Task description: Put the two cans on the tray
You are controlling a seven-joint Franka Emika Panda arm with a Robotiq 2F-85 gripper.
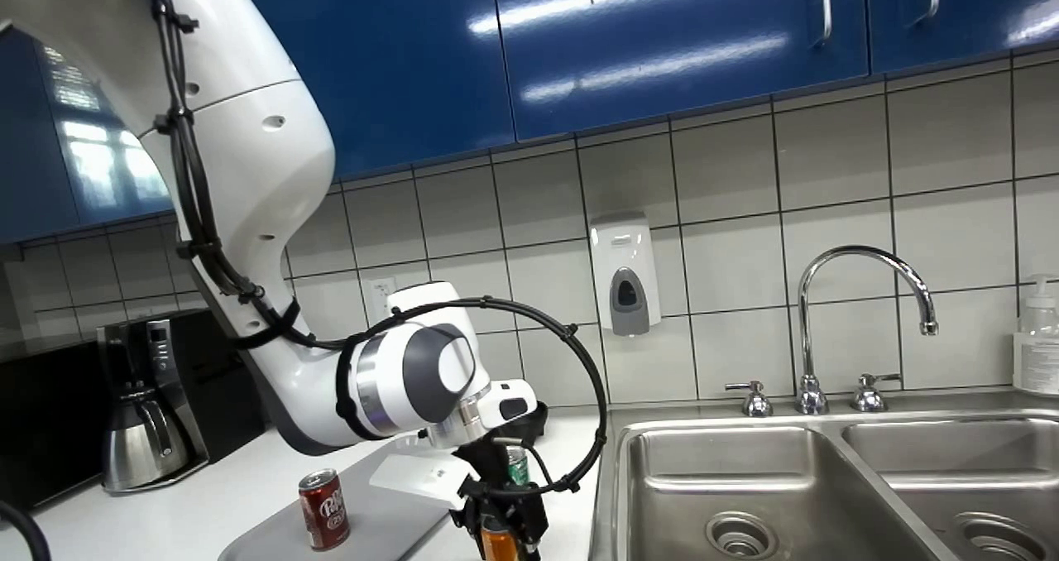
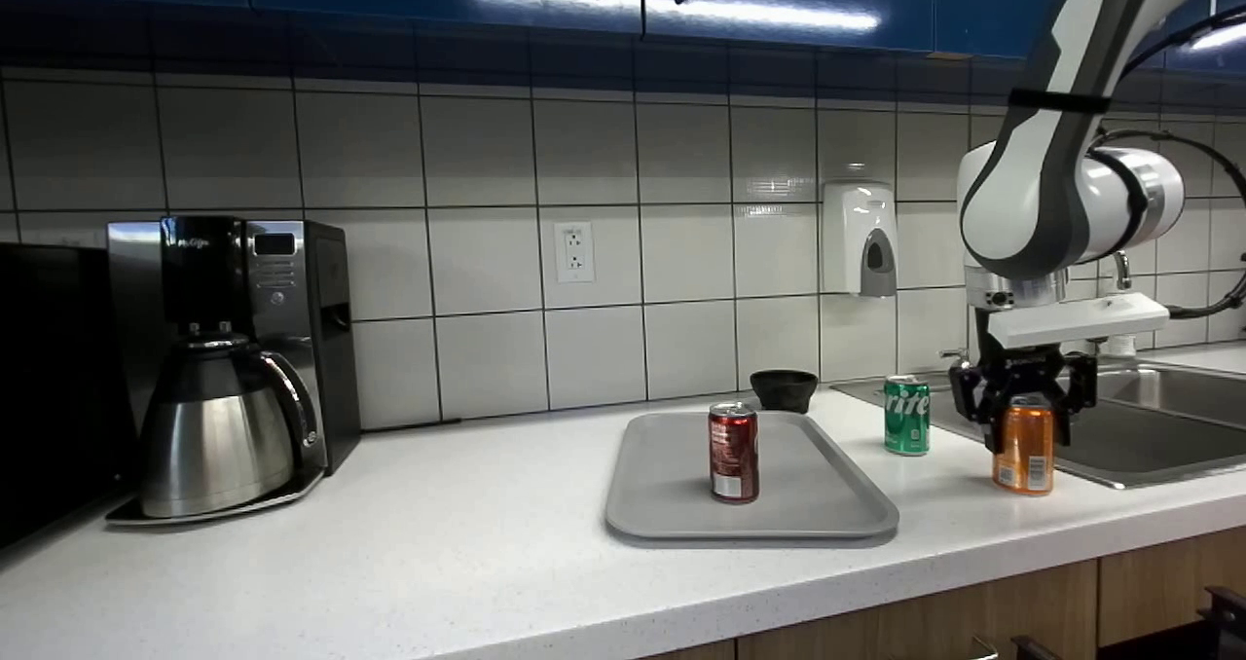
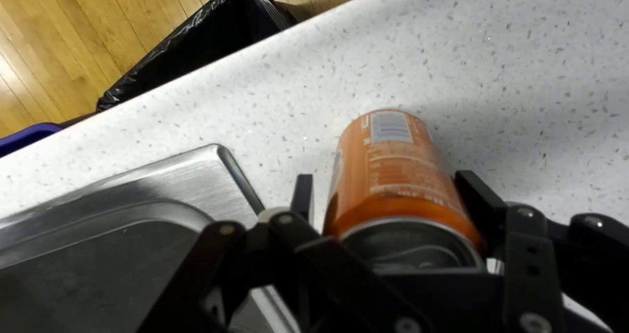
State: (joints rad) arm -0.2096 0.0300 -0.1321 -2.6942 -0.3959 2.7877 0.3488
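Progress: the tray (image 2: pixel 662 485), at lower centre of an exterior view, bore a dark red can (image 2: pixel 733 454) standing upright — not one of the pair to be moved. The green can (image 2: pixel 907 417) stood upright on the counter (image 2: pixel 467 543), right of the tray and apart from it. The orange can (image 2: pixel 1024 460) stood farther right in the frame, also upright on the counter, near the edge of the sink (image 2: pixel 1149 441). As judged: neither placement done, both left; step in hand, taking the orange can.

Tool: the gripper (image 3: pixel 384 180) straddled the upper part of the orange can, its fingers (image 3: pixel 302 193) spread wider than the can. In the wrist view the finger just left of centre stood clear of the can wall, counter showing in the gap; the finger right of centre was at or very near the can — contact could not be told. No pinch was evident. Closing would probably nudge the can sideways before both fingers bore on it. Lift, carry and release on the tray would then remain, followed by the same for the green can.
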